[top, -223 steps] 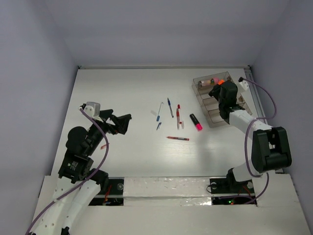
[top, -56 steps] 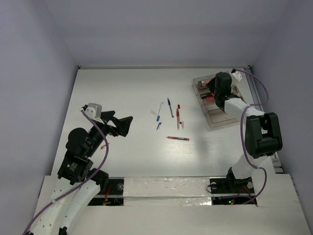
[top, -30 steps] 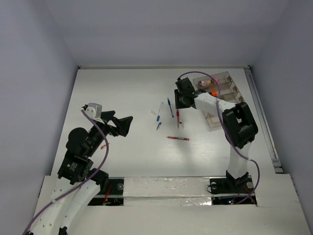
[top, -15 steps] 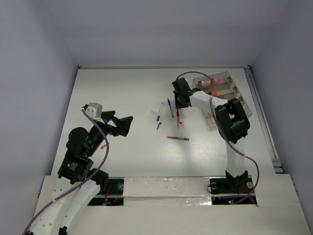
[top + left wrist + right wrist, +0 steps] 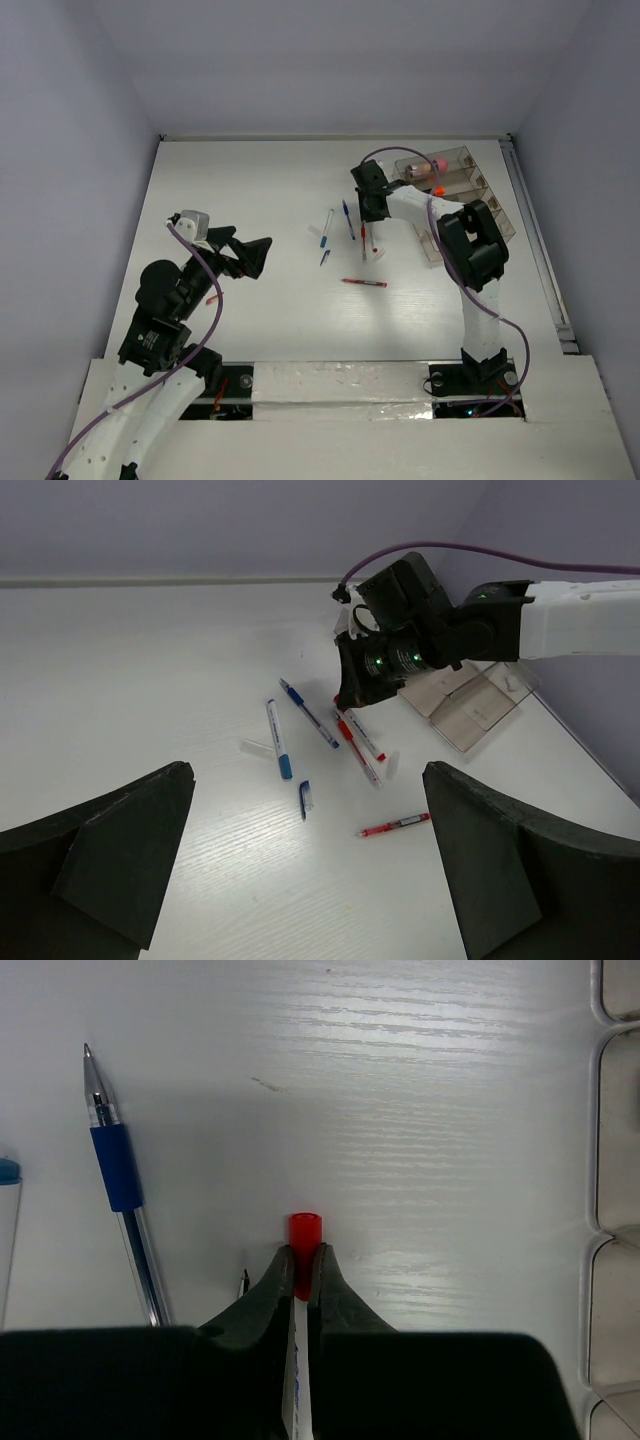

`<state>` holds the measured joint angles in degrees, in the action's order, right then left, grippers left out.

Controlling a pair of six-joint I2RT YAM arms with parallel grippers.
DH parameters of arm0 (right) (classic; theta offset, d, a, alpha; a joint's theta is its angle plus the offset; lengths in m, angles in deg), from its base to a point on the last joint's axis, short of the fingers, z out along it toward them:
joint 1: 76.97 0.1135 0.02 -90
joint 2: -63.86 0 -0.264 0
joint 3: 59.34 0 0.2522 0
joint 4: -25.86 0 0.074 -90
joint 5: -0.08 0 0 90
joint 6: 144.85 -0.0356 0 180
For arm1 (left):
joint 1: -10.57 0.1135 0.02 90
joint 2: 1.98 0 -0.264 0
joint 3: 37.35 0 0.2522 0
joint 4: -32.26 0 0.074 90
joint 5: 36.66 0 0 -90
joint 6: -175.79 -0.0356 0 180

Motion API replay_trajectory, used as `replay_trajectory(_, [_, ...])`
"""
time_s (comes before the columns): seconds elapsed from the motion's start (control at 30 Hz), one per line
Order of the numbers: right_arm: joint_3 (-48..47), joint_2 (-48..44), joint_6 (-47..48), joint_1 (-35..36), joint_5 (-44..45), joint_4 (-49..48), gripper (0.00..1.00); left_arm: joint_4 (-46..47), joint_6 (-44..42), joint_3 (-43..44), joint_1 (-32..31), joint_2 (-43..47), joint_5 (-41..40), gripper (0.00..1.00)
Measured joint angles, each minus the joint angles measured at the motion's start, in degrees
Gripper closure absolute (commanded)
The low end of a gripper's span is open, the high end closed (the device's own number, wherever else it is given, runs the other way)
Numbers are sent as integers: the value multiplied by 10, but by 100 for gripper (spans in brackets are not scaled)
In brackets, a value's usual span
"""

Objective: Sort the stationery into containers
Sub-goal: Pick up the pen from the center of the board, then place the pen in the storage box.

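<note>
Near the far right corner of the white worktop (image 5: pixel 250 190), a clear organiser (image 5: pixel 467 168) holds a pink cylinder (image 5: pixel 437 163) and an orange-capped highlighter (image 5: pixel 438 190). Grey walls surround. Mid-worktop, the right pincer (image 5: pixel 303 1260) clenches a red pen (image 5: pixel 304 1235) beside a blue pen (image 5: pixel 118 1165); the left pincer (image 5: pixel 262 255) is released.

A white table (image 5: pixel 250 180) with a faint wood grain fills the middle of the top view, enclosed on three sides by plain, pale lavender-grey panels: a back wall (image 5: pixel 330 70) across the upper frame, a left wall (image 5: pixel 60 200) and a right wall (image 5: pixel 590 200). A thin metal rail (image 5: pixel 538 250) runs along the table's right edge. At the bottom lies a white taped strip (image 5: pixel 340 382). Soft, even light gives a mild sheen right of centre.
</note>
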<state>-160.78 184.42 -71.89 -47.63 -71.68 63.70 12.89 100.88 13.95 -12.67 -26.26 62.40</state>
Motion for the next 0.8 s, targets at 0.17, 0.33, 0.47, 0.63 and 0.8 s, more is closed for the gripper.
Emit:
replay_trajectory(0.17, [-4, 0, -5, 0, 2, 0, 100, 0, 0, 0, 0, 0, 0, 1])
replay_trajectory(0.33, [-5, -2, -34, -8, -5, -22, 100, 0, 0, 0, 0, 0, 2, 1])
replay_trajectory(0.47, [11, -37, -70, -21, -10, -66, 100, 0, 0, 0, 0, 0, 2, 1])
replay_trajectory(0.63, [100, -172, -114, -71, -16, -154, 100, 0, 0, 0, 0, 1, 2, 1])
replay_trajectory(0.8, [237, -333, -161, -185, 13, -269, 100, 0, 0, 0, 0, 1, 2, 1])
